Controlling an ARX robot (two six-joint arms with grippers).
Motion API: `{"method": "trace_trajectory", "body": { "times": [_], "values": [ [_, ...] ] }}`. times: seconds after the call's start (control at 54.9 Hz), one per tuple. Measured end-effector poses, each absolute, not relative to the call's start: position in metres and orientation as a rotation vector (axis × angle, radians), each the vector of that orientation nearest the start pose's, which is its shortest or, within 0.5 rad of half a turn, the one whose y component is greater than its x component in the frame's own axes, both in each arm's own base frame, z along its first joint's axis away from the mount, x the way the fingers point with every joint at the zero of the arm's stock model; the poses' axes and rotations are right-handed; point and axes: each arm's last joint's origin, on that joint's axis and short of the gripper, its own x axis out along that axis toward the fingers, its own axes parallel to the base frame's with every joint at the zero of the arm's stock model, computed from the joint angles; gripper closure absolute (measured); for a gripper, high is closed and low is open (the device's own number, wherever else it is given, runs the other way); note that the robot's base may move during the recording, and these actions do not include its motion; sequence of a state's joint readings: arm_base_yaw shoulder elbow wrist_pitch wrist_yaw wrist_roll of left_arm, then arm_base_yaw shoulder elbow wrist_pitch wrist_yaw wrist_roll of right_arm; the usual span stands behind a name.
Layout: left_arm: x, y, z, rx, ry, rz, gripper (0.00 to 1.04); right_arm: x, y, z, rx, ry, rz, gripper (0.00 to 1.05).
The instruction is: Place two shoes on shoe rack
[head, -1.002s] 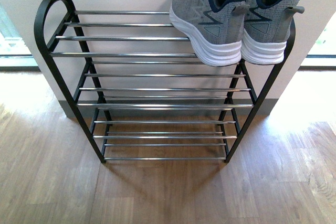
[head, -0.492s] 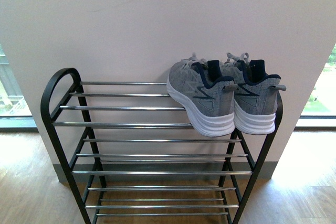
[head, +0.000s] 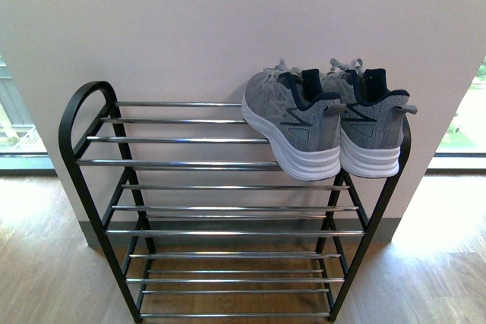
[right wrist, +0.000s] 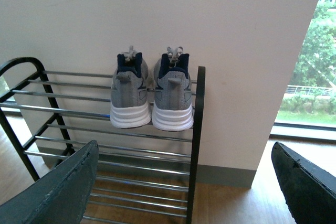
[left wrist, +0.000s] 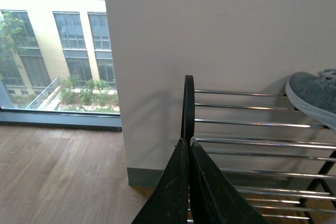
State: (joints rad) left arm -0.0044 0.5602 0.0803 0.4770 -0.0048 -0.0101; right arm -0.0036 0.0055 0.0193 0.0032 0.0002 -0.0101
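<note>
Two grey knit sneakers (head: 326, 123) with white soles and navy linings stand side by side on the right end of the top tier of the black shoe rack (head: 83, 172), heels outward. They show in the right wrist view (right wrist: 152, 95) too, and one toe shows in the left wrist view (left wrist: 315, 95). My left gripper (left wrist: 188, 145) is shut and empty, in front of the rack's left arched end (left wrist: 187, 106). My right gripper (right wrist: 185, 182) is open and empty, back from the rack's right end (right wrist: 197, 140). No light-blue slides are in view. Neither arm shows in the front view.
The rack stands against a white wall (head: 228, 28) on a wooden floor (head: 425, 294). Floor-height windows flank the wall on the left (left wrist: 52, 45) and right (right wrist: 307, 77). The lower tiers of chrome bars (head: 235, 231) hold nothing.
The front view has tilted upward from the floor to the wall over the last second, then dipped slightly. The sneakers keep their place on the rack.
</note>
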Motion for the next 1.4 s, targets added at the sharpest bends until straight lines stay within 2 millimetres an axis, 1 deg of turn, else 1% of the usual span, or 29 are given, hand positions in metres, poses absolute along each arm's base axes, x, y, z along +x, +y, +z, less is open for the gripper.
{"method": "trace_trajectory", "body": {
  "times": [0.273, 0.346, 1.021, 1.075, 1.13, 1.403],
  "values": [
    [0.126, 0.0, 0.177, -0.01, 0.001, -0.004, 1.03, 0.097, 0.0, 0.17, -0.01, -0.017, -0.004, 0.09],
    [0.123, 0.0, 0.17, -0.01, -0.007, -0.004, 1.03, 0.097, 0.0, 0.17, -0.01, -0.017, -0.004, 0.09],
    [0.108, 0.0, 0.171, -0.009, -0.014, -0.003, 1.03, 0.097, 0.0, 0.17, -0.01, -0.017, -0.004, 0.09],
    [0.103, 0.0, 0.167, -0.009, 0.017, -0.004, 1.03, 0.097, 0.0, 0.17, -0.01, -0.017, -0.004, 0.09],
    [0.098, 0.0, 0.167, -0.009, 0.003, -0.004, 1.03, 0.097, 0.0, 0.17, -0.01, -0.017, -0.004, 0.09],
    [0.098, 0.0, 0.167, -0.008, 0.003, -0.002, 1.03, 0.097, 0.0, 0.17, -0.01, -0.017, -0.003, 0.09]
  ]
}}
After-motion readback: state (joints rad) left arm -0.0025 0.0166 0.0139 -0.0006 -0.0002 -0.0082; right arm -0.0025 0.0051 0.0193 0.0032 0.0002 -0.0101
